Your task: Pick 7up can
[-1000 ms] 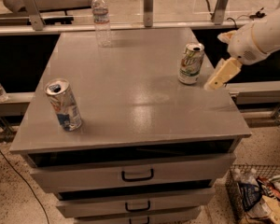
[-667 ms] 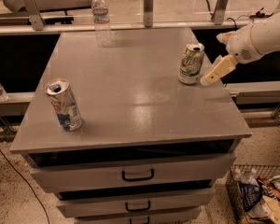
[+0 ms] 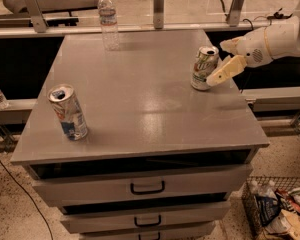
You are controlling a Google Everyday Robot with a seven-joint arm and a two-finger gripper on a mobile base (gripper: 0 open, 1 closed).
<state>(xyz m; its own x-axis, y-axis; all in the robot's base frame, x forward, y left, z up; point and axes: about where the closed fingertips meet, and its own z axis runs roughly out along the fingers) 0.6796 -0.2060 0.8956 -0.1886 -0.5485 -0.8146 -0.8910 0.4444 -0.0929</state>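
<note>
The 7up can (image 3: 203, 67), green and white with a silver top, stands upright near the right edge of the grey cabinet top (image 3: 140, 94). My gripper (image 3: 216, 62) reaches in from the right on a white arm and is open. One beige finger (image 3: 224, 70) lies along the can's front right side. The other finger (image 3: 229, 44) is at the can's back right, level with its top. The can stands on the surface between the finger ends; I cannot tell whether they touch it.
A blue, white and red can (image 3: 68, 112) stands near the front left. A clear water bottle (image 3: 108, 20) stands at the back edge. Drawers with dark handles (image 3: 147, 188) are below. A wire basket of trash (image 3: 277, 209) sits on the floor at the lower right.
My gripper has moved left, closing in on the 7up can, so its fingers now flank the can's right side. The cans and the bottle have not moved.
</note>
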